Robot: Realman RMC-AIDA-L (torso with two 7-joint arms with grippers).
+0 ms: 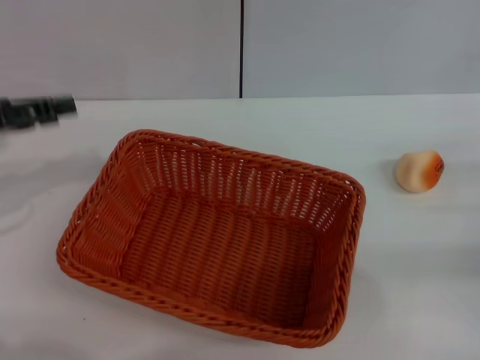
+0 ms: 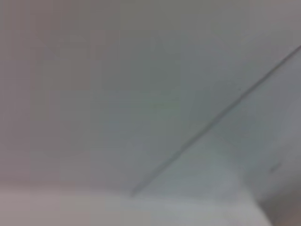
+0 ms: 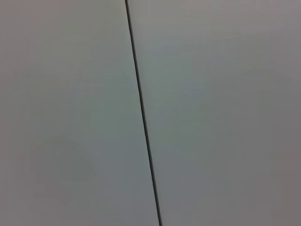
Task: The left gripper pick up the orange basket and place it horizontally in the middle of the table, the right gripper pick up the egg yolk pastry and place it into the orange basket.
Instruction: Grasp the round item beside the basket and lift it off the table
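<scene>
The orange basket (image 1: 214,236) lies on the white table (image 1: 420,270) near the middle, turned slightly askew, and nothing is inside it. The egg yolk pastry (image 1: 419,171) rests on the table to the right of the basket, well apart from it. My left gripper (image 1: 45,109) shows as a dark blurred shape at the far left edge of the head view, above the table and clear of the basket's left rim. The right gripper is out of view. Both wrist views show only a pale wall with a dark seam.
A grey wall panel with a vertical dark seam (image 1: 241,49) stands behind the table's far edge. White tabletop stretches around the basket on all sides.
</scene>
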